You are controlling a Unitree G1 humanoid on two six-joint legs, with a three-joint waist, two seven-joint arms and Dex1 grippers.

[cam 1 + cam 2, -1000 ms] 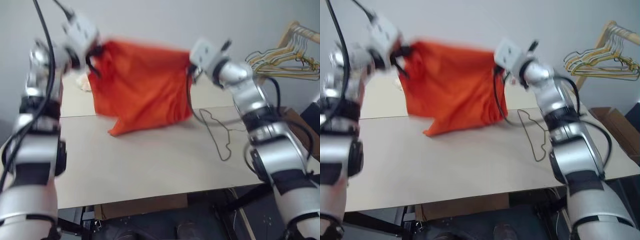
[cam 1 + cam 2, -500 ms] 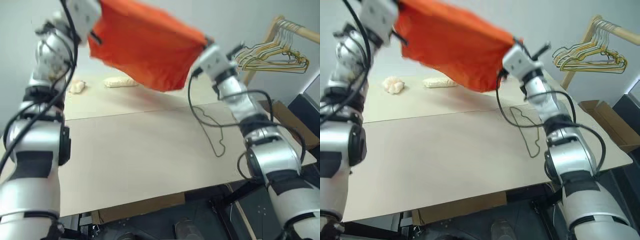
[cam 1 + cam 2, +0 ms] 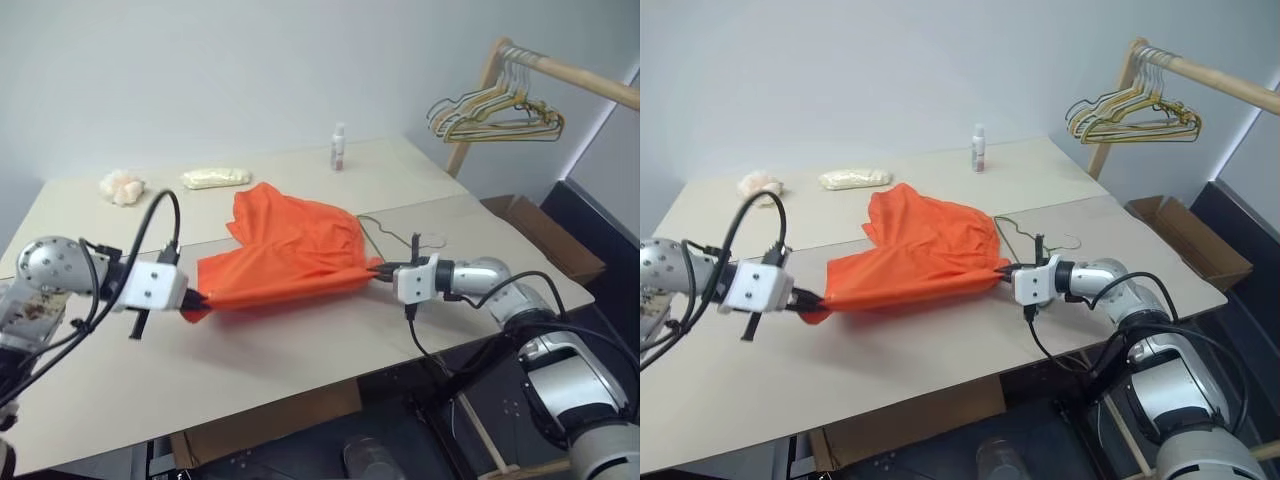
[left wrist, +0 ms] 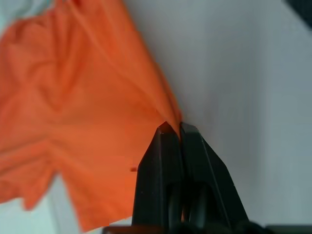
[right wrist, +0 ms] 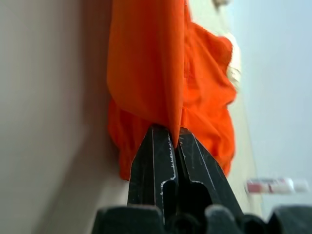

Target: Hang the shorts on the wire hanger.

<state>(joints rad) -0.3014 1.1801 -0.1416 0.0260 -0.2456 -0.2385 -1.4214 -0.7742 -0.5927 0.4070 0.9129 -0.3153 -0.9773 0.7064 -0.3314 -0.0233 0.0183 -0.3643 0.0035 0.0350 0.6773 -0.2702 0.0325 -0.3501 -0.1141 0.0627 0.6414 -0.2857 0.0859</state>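
Orange shorts (image 3: 285, 255) were rumpled on the table (image 3: 300, 340) with the near edge held up, pinched at opposite ends by the left claw (image 3: 192, 297) and right claw (image 3: 377, 271), seemingly to spread them beside the wire hanger (image 3: 385, 232).

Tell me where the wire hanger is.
The wire hanger lies on the table toward the robot's right, beside the shorts, just beyond the right gripper.

The right gripper hides part of the wire hanger (image 3: 372, 229).
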